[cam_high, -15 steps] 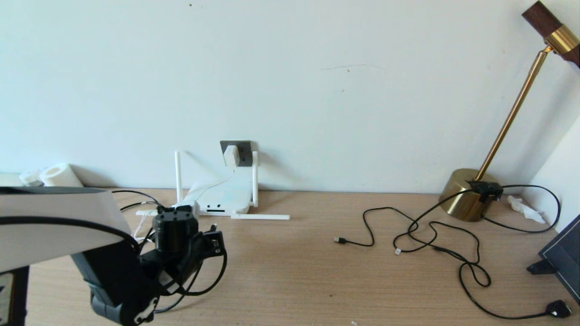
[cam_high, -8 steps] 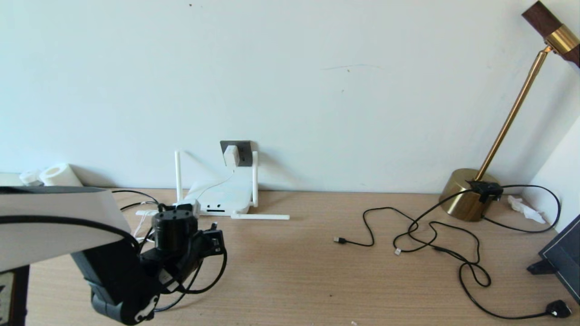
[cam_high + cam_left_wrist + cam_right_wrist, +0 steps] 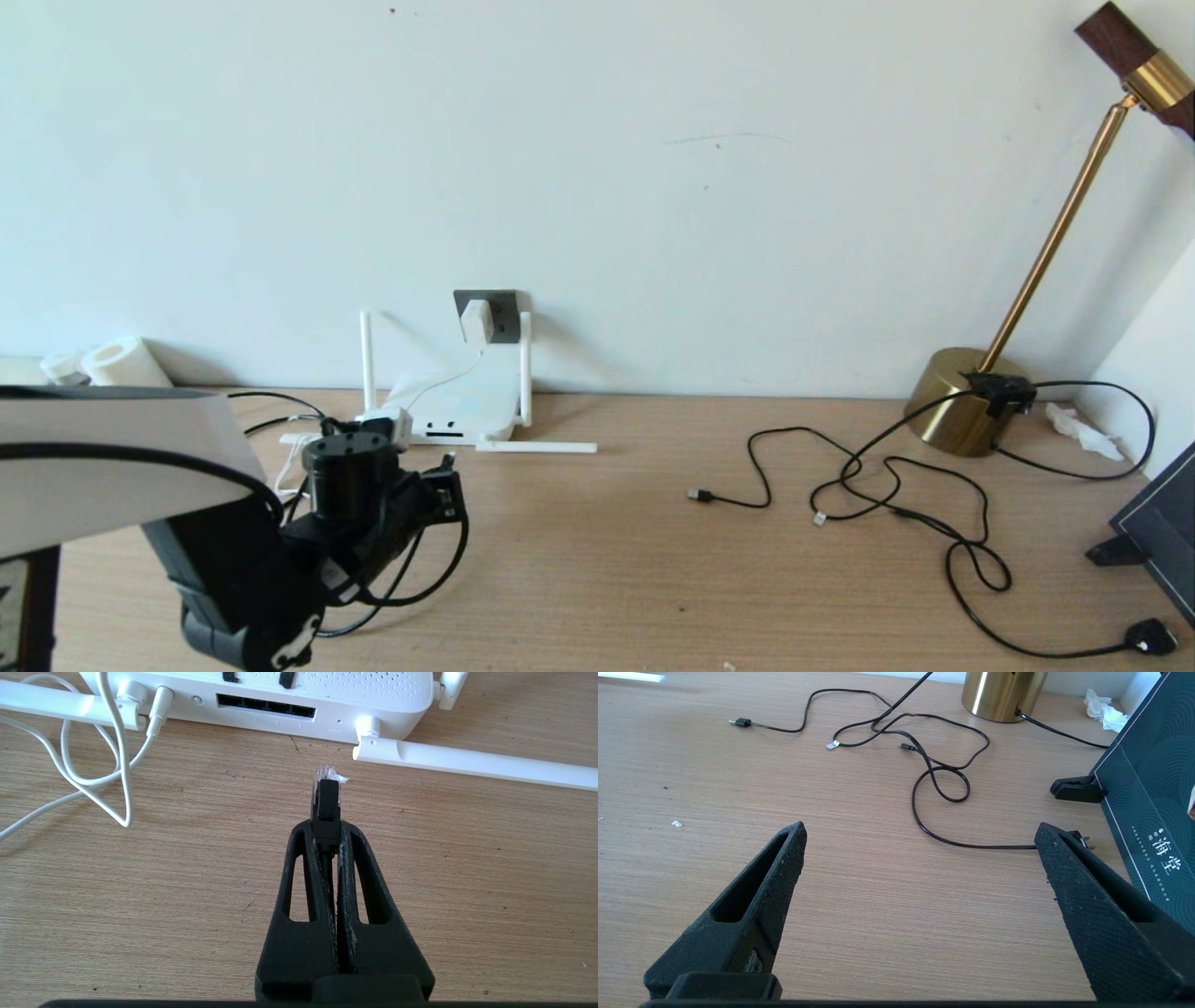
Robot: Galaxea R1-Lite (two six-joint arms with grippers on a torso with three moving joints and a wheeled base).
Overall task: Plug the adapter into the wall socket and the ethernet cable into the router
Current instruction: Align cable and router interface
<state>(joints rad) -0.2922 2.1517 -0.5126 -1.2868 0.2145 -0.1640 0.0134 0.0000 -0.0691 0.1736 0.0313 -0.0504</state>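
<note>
Black ethernet cable [image 3: 326,800] pinched in left end effector [image 3: 327,828], just short of router [image 3: 299,690] ports.

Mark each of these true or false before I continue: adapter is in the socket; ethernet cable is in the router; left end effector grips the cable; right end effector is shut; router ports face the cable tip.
1. The adapter is in the socket. True.
2. The ethernet cable is in the router. False: its tip is short of the ports, above the table.
3. The left end effector grips the cable. True.
4. The right end effector is shut. False: it is open and holds nothing.
5. The router's ports face the cable tip. True.
</note>
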